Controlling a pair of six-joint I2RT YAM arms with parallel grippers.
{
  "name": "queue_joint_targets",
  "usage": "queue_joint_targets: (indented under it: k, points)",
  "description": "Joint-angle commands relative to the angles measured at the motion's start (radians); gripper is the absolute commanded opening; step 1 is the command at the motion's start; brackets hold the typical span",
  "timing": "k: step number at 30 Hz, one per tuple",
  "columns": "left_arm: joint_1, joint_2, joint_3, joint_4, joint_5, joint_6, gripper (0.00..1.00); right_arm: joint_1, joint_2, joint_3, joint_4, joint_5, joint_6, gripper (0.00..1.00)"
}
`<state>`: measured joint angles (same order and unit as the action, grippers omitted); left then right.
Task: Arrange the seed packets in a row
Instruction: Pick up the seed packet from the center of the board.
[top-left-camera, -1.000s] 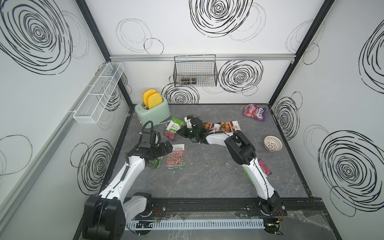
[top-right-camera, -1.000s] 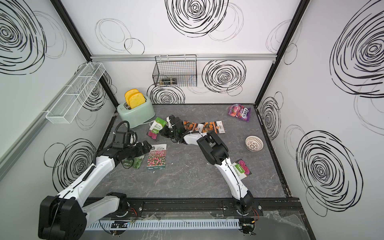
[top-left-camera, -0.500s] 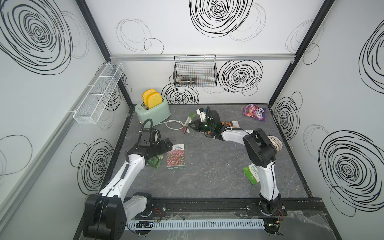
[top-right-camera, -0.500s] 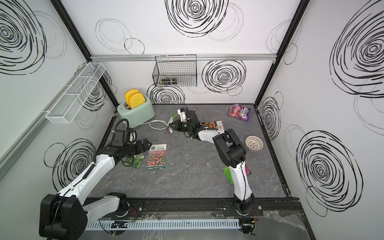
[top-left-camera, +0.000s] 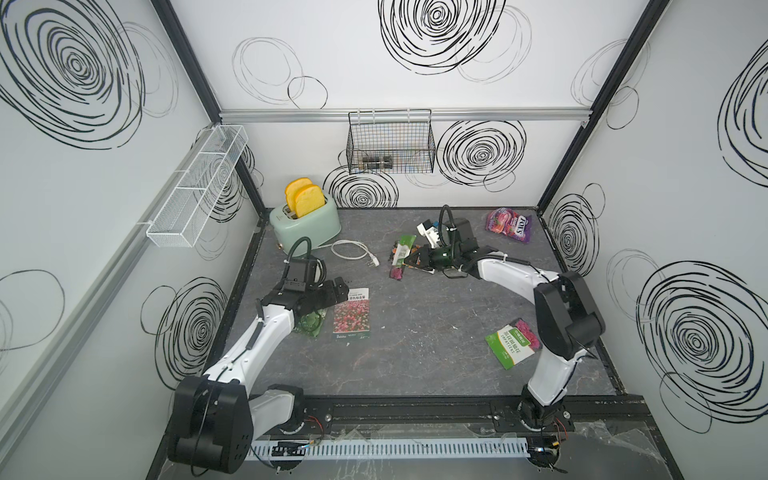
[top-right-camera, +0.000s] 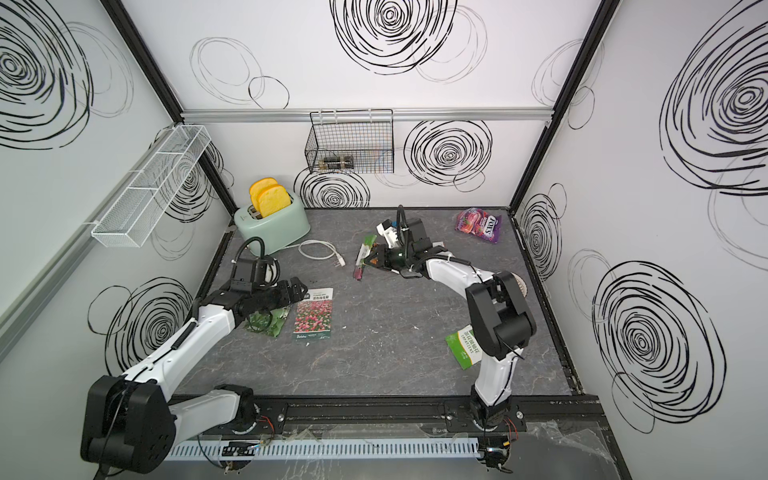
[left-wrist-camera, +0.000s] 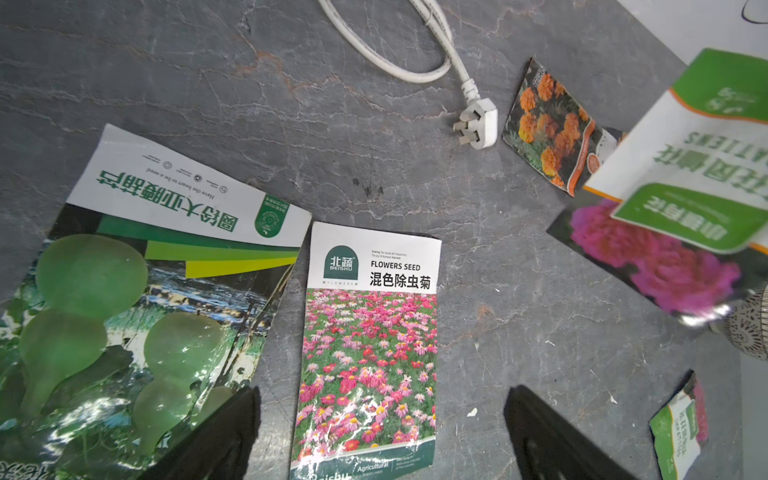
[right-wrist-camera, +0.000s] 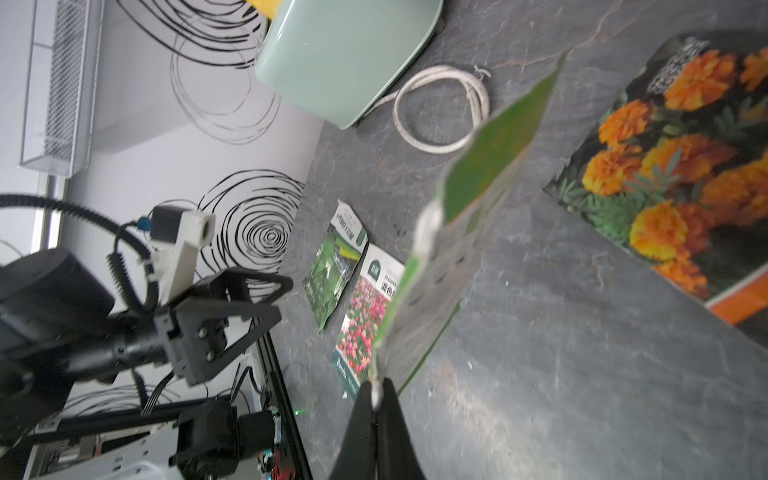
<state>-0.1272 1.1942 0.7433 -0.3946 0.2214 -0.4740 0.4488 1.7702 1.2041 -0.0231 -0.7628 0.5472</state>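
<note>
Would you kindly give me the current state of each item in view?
Left jaws: open, empty.
Right jaws: shut on Impatiens packet, held up.
Flower-field packet: flat on table.
Gourd packet: flat, beside it.
Second Impatiens packet: flat.
Marigold packet: flat.
Toaster: toast sticking up.
Plug: unplugged, on table.

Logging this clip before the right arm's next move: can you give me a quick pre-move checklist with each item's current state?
1. Right gripper shut on the raised IMPATIENS packet: ok.
2. Left gripper open and empty: ok.
3. Bare table beside the pink flower-field packet: ok.
4. Dark green packet squared with it: not ok, tilted.
5. Second IMPATIENS packet in the row: not ok, apart by the right arm.
6. Another orange one besides the marigold packet: cannot tell.
</note>
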Motion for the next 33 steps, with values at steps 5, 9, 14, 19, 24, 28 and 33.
queue_joint_targets:
  k: [5, 9, 14, 19, 24, 28, 33]
  points:
    - [-0.039, 0.043, 0.041, 0.056, -0.006, 0.011, 0.97, 0.025, -0.047, -0.147, -0.176, -0.098, -0.113, 0.00]
    - [-0.054, 0.057, 0.047, 0.066, -0.006, 0.005, 0.97, 0.049, -0.025, -0.173, -0.205, -0.071, -0.127, 0.00]
    - [-0.079, 0.065, 0.052, 0.073, -0.010, -0.005, 0.97, 0.045, 0.036, -0.185, -0.270, 0.006, -0.163, 0.00]
    - [-0.093, 0.058, 0.055, 0.059, -0.026, -0.006, 0.97, 0.050, 0.080, -0.172, -0.331, 0.098, -0.210, 0.00]
    - [-0.095, 0.055, 0.053, 0.045, -0.039, -0.004, 0.97, 0.076, 0.108, -0.151, -0.364, 0.184, -0.224, 0.00]
    - [-0.095, 0.051, 0.054, 0.034, -0.049, 0.000, 0.97, 0.110, 0.125, -0.132, -0.377, 0.257, -0.220, 0.00]
    - [-0.092, 0.050, 0.053, 0.030, -0.056, 0.001, 0.96, 0.142, 0.143, -0.129, -0.338, 0.280, -0.173, 0.00]
